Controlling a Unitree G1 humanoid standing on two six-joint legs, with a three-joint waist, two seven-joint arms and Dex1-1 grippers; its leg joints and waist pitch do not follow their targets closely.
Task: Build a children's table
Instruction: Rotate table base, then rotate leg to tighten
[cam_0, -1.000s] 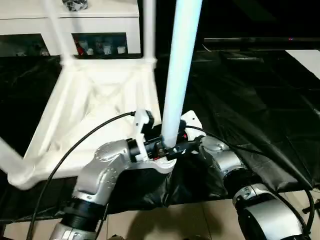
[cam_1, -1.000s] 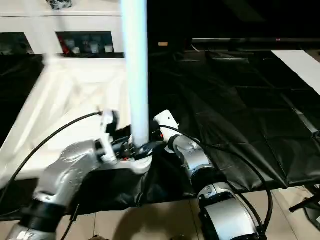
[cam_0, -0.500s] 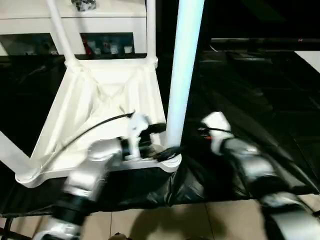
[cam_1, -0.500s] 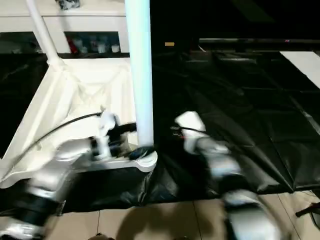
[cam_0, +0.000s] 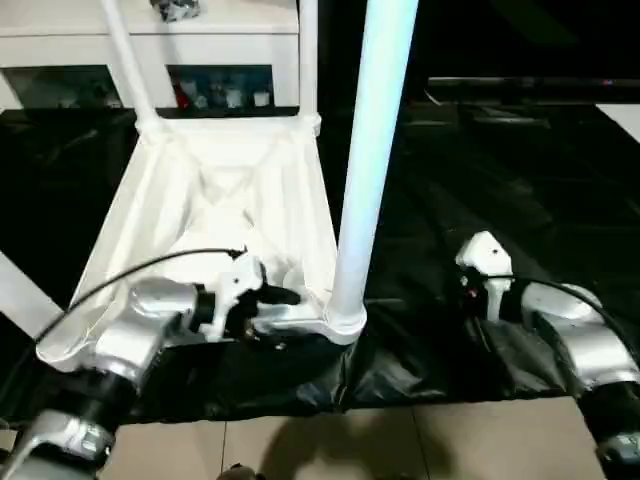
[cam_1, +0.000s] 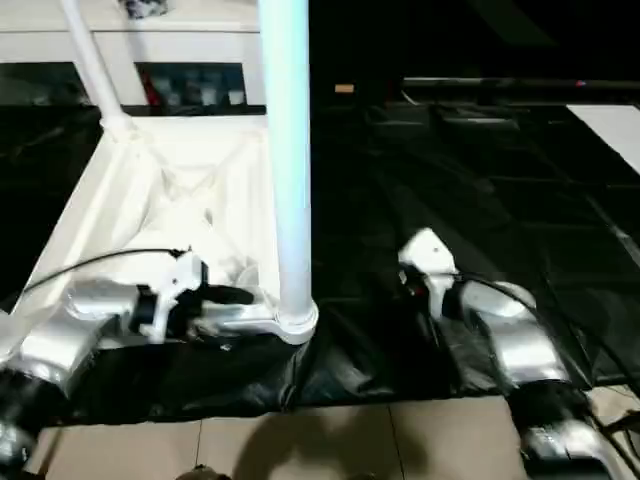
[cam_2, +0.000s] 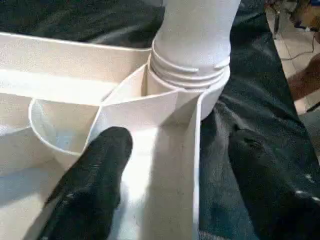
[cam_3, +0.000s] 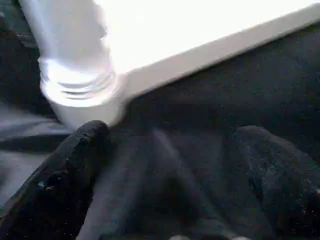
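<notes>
From the head camera, the small all-white plastic children's table (cam_0: 215, 205) lies upside down on the crinkled black plastic sheet (cam_0: 480, 190), ribbed underside up, with legs rising from its corners. The nearest long round tapered white leg (cam_0: 368, 150) stands upright in the near corner socket (cam_0: 340, 322). The left gripper (cam_0: 268, 300) sits low beside that corner, over the table's underside; the right gripper (cam_0: 474, 292) hangs well apart over the sheet, holding nothing.

In the left wrist view, the two black fingers (cam_2: 97, 182) stand apart, straddling the table's rim wall with nothing pinched between them. Thread rings show above the socket (cam_2: 192, 87), so to my eye the leg isn't fully screwed home. Doing this well means gripping the leg low, just above the collar, and turning it squarely so the threads don't cross.

The right wrist view gives the same socket (cam_3: 80, 95) from outside, fingers (cam_3: 60, 175) spread wide and empty above the sheet.

As for the room: pale floor tiles (cam_0: 380, 450) run along the sheet's near edge, and a white glass-doored cabinet (cam_0: 200, 60) stands behind the table.
</notes>
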